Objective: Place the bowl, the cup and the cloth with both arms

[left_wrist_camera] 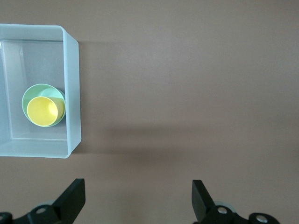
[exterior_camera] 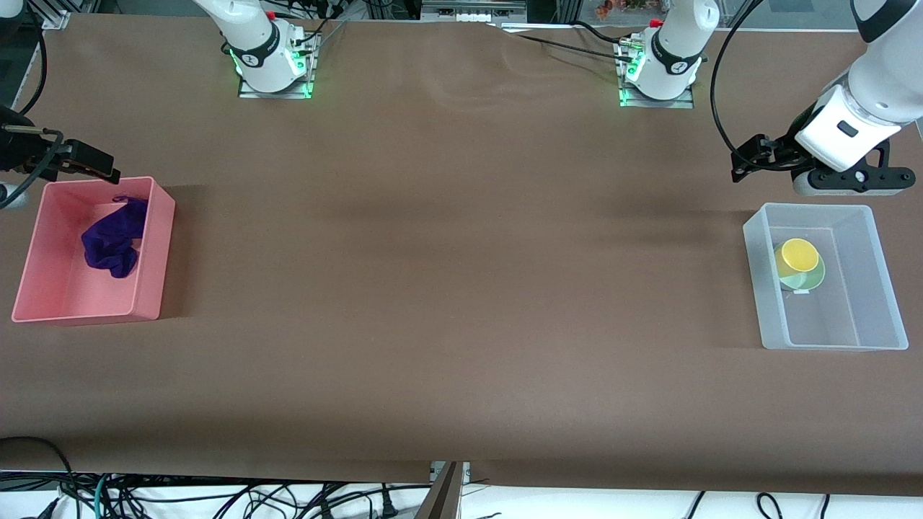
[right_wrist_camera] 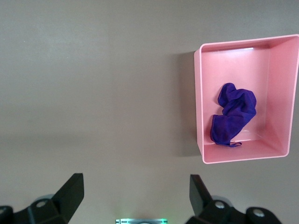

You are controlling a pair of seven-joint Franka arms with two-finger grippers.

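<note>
While empty, both grippers hover.

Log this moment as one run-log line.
cloth in pink bin | cup in bowl in clear bin | left gripper open over table, beside clear bin | right gripper open over table, beside pink bin

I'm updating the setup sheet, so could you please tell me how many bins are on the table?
2. The pink bin sits at the right arm's end of the table, holding the cloth. The clear bin sits at the left arm's end, holding the bowl and cup.
</note>
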